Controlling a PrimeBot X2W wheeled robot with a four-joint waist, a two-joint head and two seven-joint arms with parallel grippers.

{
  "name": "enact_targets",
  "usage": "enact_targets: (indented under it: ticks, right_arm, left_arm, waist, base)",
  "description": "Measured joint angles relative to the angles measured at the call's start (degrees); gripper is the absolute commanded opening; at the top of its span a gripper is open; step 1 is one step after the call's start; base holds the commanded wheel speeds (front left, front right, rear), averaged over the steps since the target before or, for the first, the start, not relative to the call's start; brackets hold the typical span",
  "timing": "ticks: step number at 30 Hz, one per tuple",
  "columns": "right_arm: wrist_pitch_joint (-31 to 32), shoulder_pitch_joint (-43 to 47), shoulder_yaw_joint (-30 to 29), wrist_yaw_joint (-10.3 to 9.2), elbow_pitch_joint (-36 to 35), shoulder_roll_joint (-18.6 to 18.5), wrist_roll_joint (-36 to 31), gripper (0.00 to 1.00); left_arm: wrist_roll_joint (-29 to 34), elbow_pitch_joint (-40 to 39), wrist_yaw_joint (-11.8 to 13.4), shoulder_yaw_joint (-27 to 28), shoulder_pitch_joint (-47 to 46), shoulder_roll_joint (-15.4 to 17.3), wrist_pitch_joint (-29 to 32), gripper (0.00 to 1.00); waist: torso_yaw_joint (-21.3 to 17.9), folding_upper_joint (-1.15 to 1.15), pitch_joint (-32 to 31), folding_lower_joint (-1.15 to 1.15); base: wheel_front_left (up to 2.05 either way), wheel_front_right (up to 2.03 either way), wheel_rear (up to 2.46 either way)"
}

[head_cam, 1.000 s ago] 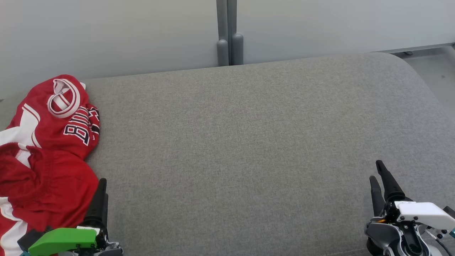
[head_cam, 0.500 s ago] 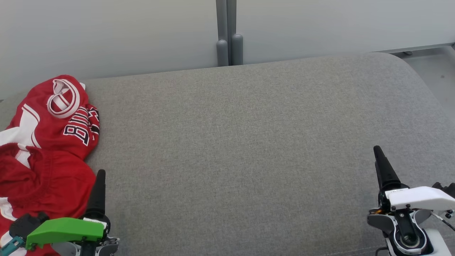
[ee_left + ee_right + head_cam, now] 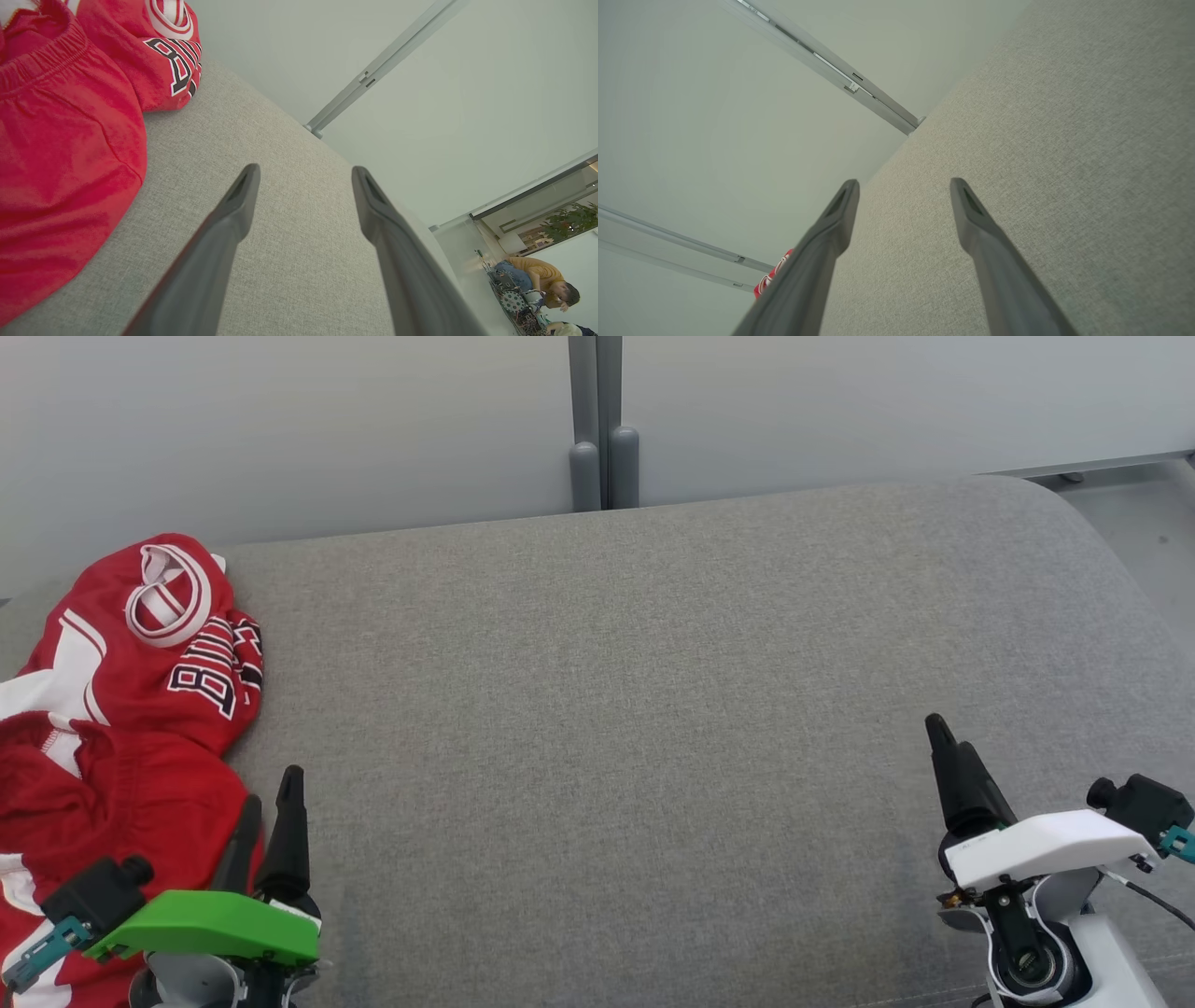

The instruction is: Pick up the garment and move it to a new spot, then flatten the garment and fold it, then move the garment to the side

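Observation:
The garment is a crumpled red jersey with white trim and dark lettering, heaped at the left end of the grey cushion. My left gripper hovers at the heap's near right edge, open, with nothing between its fingers. In the left wrist view the garment lies to the left of the left gripper, apart from it. My right gripper is far off at the lower right over bare cushion, open and empty. In the right wrist view the right gripper points along the cushion, with a red scrap of garment far behind.
A pale wall with a grey upright post runs behind the cushion. The cushion's rounded right end drops to the floor. A seated person shows far off in the left wrist view.
My left gripper has shifted a little right and forward, with both fingers now showing beside the garment. My right gripper has moved left and forward. The garment has not moved.

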Motion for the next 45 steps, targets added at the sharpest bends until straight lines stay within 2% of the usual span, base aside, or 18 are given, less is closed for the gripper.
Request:
enact_targets:
  ticks: [14, 45]
  right_arm:
    - [-2.6, 0.0, 4.3, -2.46, -0.9, 0.0, -12.5, 1.00]
    - [-8.7, 0.1, 11.4, -6.51, -3.0, -0.5, -37.8, 1.00]
  left_arm:
    - [13.1, -1.9, 2.4, -1.2, 2.5, 0.0, -2.9, 1.00]
    - [36.3, -5.3, 6.6, -2.3, 6.1, -0.3, -9.1, 1.00]
  waist:
    - [0.2, 0.00, -0.4, 0.00]
    - [0.2, 0.00, -0.4, 0.00]
  base:
    - [0.00, 0.00, 0.00]
    - [0.00, 0.00, 0.00]
